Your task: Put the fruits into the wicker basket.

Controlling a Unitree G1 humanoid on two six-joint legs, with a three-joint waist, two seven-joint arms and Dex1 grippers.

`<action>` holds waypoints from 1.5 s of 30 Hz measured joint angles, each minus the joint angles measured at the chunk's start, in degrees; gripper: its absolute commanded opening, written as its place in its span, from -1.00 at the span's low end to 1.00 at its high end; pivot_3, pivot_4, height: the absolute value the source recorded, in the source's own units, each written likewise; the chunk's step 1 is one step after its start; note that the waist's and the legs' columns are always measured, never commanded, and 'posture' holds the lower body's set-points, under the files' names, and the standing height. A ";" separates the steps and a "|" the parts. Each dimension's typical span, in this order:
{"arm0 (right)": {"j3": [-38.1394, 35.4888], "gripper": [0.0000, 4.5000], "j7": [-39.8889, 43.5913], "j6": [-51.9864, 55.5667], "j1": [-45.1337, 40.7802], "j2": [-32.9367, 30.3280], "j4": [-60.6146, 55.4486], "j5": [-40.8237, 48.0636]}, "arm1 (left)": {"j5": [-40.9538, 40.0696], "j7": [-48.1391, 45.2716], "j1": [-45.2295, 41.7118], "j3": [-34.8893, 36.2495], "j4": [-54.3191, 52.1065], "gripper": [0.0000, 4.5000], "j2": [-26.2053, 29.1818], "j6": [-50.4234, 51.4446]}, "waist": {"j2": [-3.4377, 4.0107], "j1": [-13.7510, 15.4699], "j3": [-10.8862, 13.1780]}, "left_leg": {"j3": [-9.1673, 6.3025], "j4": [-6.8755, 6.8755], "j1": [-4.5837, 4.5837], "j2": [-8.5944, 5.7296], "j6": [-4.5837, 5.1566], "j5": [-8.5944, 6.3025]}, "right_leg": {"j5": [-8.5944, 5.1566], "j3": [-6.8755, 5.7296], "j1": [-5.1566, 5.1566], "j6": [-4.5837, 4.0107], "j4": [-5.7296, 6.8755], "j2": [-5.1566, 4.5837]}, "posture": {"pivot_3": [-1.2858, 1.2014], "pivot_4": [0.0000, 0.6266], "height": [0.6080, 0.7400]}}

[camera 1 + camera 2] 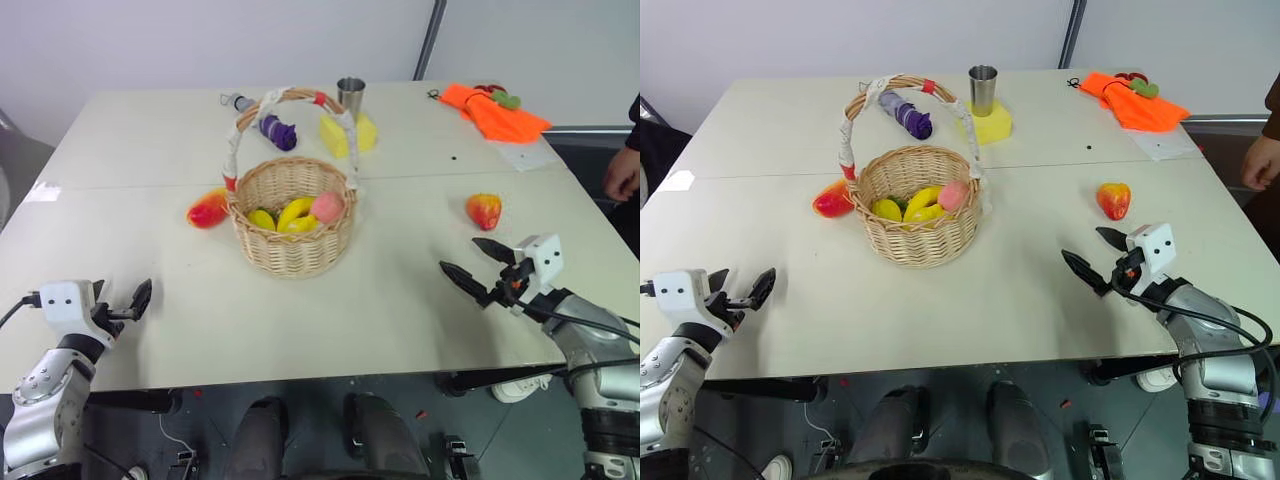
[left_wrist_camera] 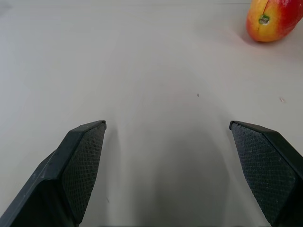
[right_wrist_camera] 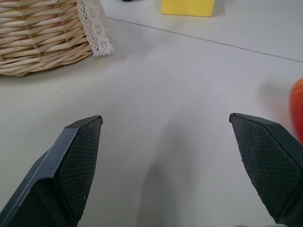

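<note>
The left end effector (image 1: pixel 128 303) hovered low over the near left part of the pale worktop (image 1: pixel 400 300) with its two black fingers spread wide and nothing between them; in its wrist view the textured pads (image 2: pixel 83 163) framed bare worktop. The right end effector (image 1: pixel 478 268) hung over the near right part, likewise fully spread and empty, its fingers angled toward the middle of the worktop. The elongated red-orange mango (image 1: pixel 207 210) lay ahead of the left end effector and well apart from it, toward the middle of the worktop, just beside the outer wall of the wicker basket (image 1: pixel 292 250). The rounder red-and-yellow fruit (image 1: pixel 484 210) lay on the worktop near the right end effector, a little beyond its fingertips, and showed as an orange edge beside one finger in the right wrist view. The basket stood upright between the two end effectors and farther away than either, its white-wrapped handle (image 1: pixel 240 125) with red bands arching above it; inside lay yellow banana-like pieces (image 1: pixel 290 215) and a pink fruit (image 1: pixel 327 207). Beyond the basket, far from both end effectors, stood a steel cup (image 1: pixel 351 97) by a yellow sponge block (image 1: pixel 348 135), along with a purple-wrapped bottle (image 1: pixel 275 130). An orange cloth (image 1: pixel 495 112) lay at the far right corner, and a person's hand (image 1: pixel 622 172) showed past the worktop's right edge.
</note>
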 measured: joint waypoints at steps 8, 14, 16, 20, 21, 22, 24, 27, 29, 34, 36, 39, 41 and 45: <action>0.00 0.99 0.35 -0.07 0.07 0.02 0.03 0.00 | -0.21 0.05 -0.64 0.00 0.00 1.00 0.00 0.86 | 0.00 -0.02 0.00 | 0.00 0.00 0.00 0.00 0.00 0.00 | 0.00 0.00 0.00 0.00 0.00 0.01 | 0.03 -0.52 1.00; 0.27 0.99 0.27 0.04 0.33 0.12 -0.53 0.01 | -1.38 -0.46 -1.96 -0.17 -0.50 1.00 0.01 3.53 | 0.00 -0.04 0.00 | 0.00 0.00 0.00 0.00 0.00 0.00 | 0.00 0.00 0.00 0.00 0.01 0.01 | 0.03 -0.52 1.00; 0.86 0.99 0.29 0.48 0.00 0.12 -1.66 0.09 | -1.65 -0.69 -3.23 -0.29 -1.32 1.00 0.16 4.53 | 0.00 -0.04 0.00 | 0.00 0.00 0.00 0.00 0.00 0.00 | 0.00 0.00 0.00 0.00 0.01 0.01 | 0.03 -0.52 1.00; 1.26 0.99 0.99 2.89 -1.03 -0.15 -5.63 1.96 | -1.42 -1.37 -7.67 -2.05 -1.81 1.00 2.96 7.04 | 0.00 0.01 0.00 | -0.02 0.01 0.00 -0.03 0.00 0.00 | 0.01 0.00 0.00 0.01 0.02 0.02 | 0.03 -0.52 1.00; 1.34 0.99 1.47 4.12 -0.96 -0.76 -7.46 2.79 | -1.42 -1.69 -9.47 -2.52 -1.70 1.00 3.99 7.97 | 0.00 0.07 0.00 | -0.02 0.01 -0.02 -0.03 0.00 0.00 | 0.01 -0.01 0.00 0.02 0.02 0.02 | 0.03 -0.52 1.00; 1.47 0.99 2.00 5.28 -0.95 -1.67 -9.30 3.74 | -1.44 -1.97 -11.19 -2.75 -1.54 1.00 4.98 8.78 | 0.00 0.07 0.00 | -0.02 0.01 -0.02 -0.03 0.00 0.00 | 0.01 -0.01 0.00 0.02 0.01 0.02 | 0.03 -0.52 1.00; 1.39 0.99 2.79 8.27 -0.98 -3.50 -13.64 6.12 | -1.47 -3.27 -15.79 -3.83 -0.39 1.00 7.45 11.02 | 0.00 0.07 0.00 | -0.03 0.02 -0.02 -0.04 0.00 0.00 | 0.01 -0.02 0.00 0.03 0.02 0.02 | 0.03 -0.52 1.00; 1.53 0.99 3.56 12.94 -1.54 -5.70 -19.50 10.14 | -0.84 -6.19 -22.27 -7.75 2.35 1.00 10.90 13.54 | 0.00 0.01 0.00 | -0.03 0.01 -0.01 -0.07 0.00 0.00 | 0.01 -0.02 0.00 0.03 0.02 0.02 | 0.03 -0.52 1.00; 1.70 0.99 3.70 16.04 -2.58 -6.85 -22.86 13.17 | 0.77 -7.56 -26.39 -10.95 5.28 1.00 12.12 14.53 | 0.00 -0.03 0.00 | -0.03 0.01 -0.01 -0.08 0.00 0.00 | 0.01 -0.02 0.00 0.04 0.02 0.03 | 0.03 -0.52 1.00; 3.48 0.99 2.66 21.99 -7.09 -7.90 -30.21 19.48 | 5.63 -11.35 -39.12 -20.00 16.79 1.00 12.39 15.45 | -0.04 0.01 0.02 | -0.06 0.03 -0.04 -0.08 0.00 0.00 | 0.04 -0.04 0.00 0.08 0.02 0.08 | 0.03 -0.52 1.00; 4.53 0.99 2.00 22.73 -8.34 -7.89 -32.21 20.37 | 7.56 -12.50 -42.76 -22.41 20.21 1.00 12.28 15.06 | -0.04 -0.09 0.02 | -0.05 0.01 -0.05 -0.08 0.00 0.00 | 0.08 -0.03 0.00 0.22 -0.02 0.06 | 0.03 -0.52 1.00; 6.46 0.99 0.41 24.13 -9.56 -7.34 -33.29 21.24 | 11.23 -13.18 -49.29 -26.21 29.14 1.00 10.61 13.73 | -0.05 0.02 0.02 | -0.06 0.02 -0.08 -0.10 0.01 0.00 | 0.09 -0.04 -0.01 0.28 -0.01 0.06 | 0.03 -0.52 1.00; 7.28 0.99 -0.32 24.44 -9.88 -7.11 -34.26 21.56 | 13.22 -13.95 -51.96 -28.34 33.44 1.00 9.78 12.74 | -0.05 0.04 0.02 | -0.06 0.02 -0.09 -0.12 0.01 0.00 | 0.09 -0.04 -0.01 0.30 -0.02 0.05 | 0.03 -0.52 1.00; 7.38 1.00 -1.39 24.63 -9.89 -7.12 -34.55 22.01 | 15.75 -14.57 -54.21 -29.55 39.82 0.88 8.80 11.83 | -0.06 -0.14 0.03 | -0.06 0.02 -0.09 -0.11 0.01 0.00 | 0.10 -0.04 -0.04 0.32 0.00 0.04 | 0.03 -0.52 1.00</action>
